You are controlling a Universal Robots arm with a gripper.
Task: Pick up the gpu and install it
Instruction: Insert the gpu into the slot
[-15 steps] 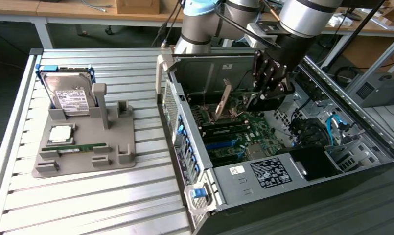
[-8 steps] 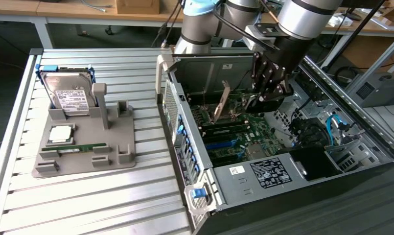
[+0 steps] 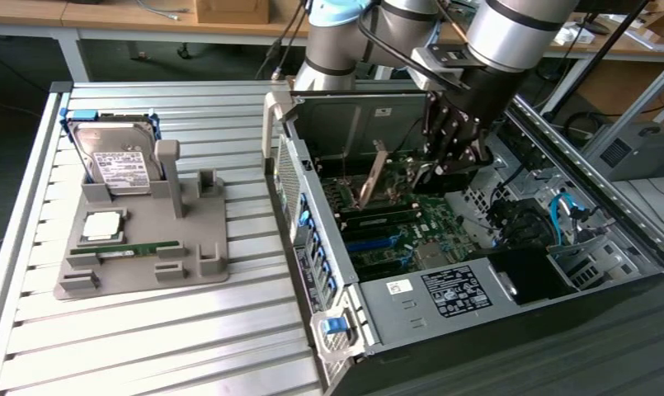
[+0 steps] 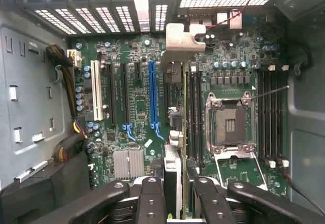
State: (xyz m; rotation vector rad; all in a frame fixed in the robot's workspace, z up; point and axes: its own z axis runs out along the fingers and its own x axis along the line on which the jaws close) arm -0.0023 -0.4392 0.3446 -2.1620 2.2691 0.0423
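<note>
Gpu gripped, over the board, not seated.
Hand [image 4: 179,186] is clamped on the gpu [image 4: 173,165], which it holds on edge inside the case [image 3: 309,190], on the exterior view's right half of the desk [image 3: 144,330], bracket toward the case's rear wall. Looks like the align step: seating calls for the card edge square over a slot, then a straight push. Tight room, with the blue slot [image 4: 152,92] and RAM slots [image 4: 195,112] just beside and the case walls near.

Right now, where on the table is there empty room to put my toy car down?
Bare slats lie between the grey holder and the computer case, and more between the holder and the table's near edge. Inside the case it is crowded: the gripper holds the gpu over the motherboard.
</note>
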